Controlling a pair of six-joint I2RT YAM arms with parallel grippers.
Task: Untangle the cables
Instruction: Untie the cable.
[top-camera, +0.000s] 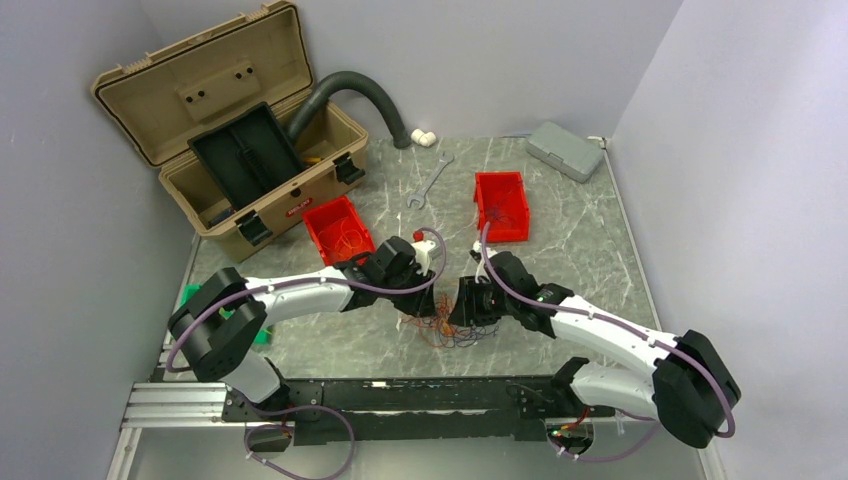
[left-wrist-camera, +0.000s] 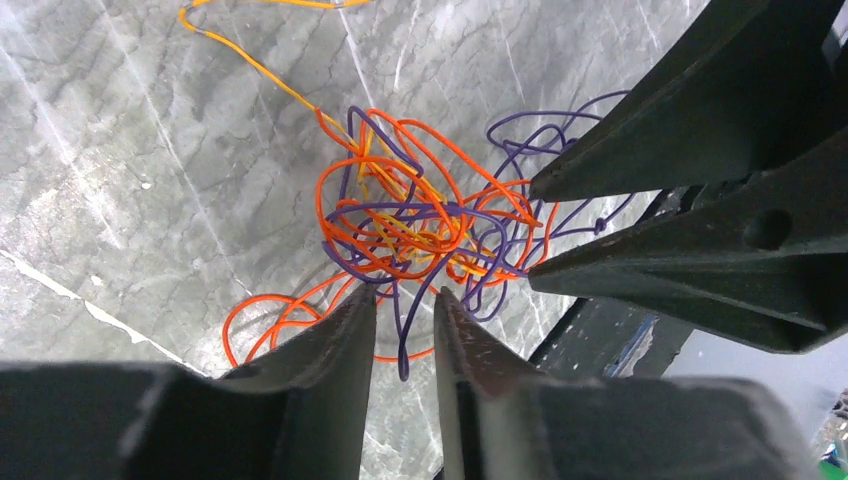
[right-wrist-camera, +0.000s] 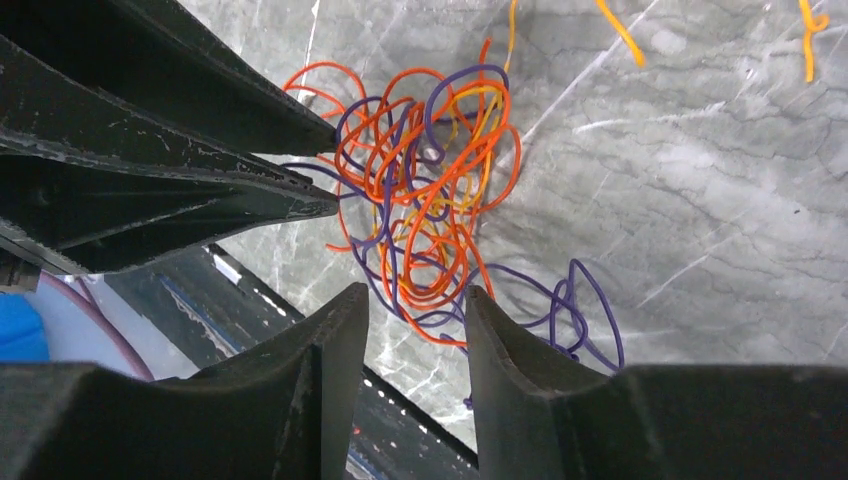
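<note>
Grey marble table (top-camera: 600, 230) bears the cables (top-camera: 455, 336), but from above the 2 arms' black heads hide most of that tangle. Both arms bend low and meet over the tangle. The left gripper (left-wrist-camera: 400, 312) has jaws narrowly apart, a purple loop lying loose between them. The right gripper (right-wrist-camera: 415, 305) has jaws slightly wider, with orange and purple loops between its tips.

Pale grey walls (top-camera: 480, 60) on three sides, plain; we see even light and only soft shadows. Table (top-camera: 600, 240) top in grey marble pattern with white veins. Tan toolbox (top-camera: 200, 80) open at the far left corner, black tray (top-camera: 245, 150) tilted inside. Grey corrugated hose (top-camera: 350, 85) curves out of the toolbox down to the table. Small grey case (top-camera: 565, 150), shut, in the far right corner. We note an aluminium rail (top-camera: 170, 405) at the near edge.
</note>
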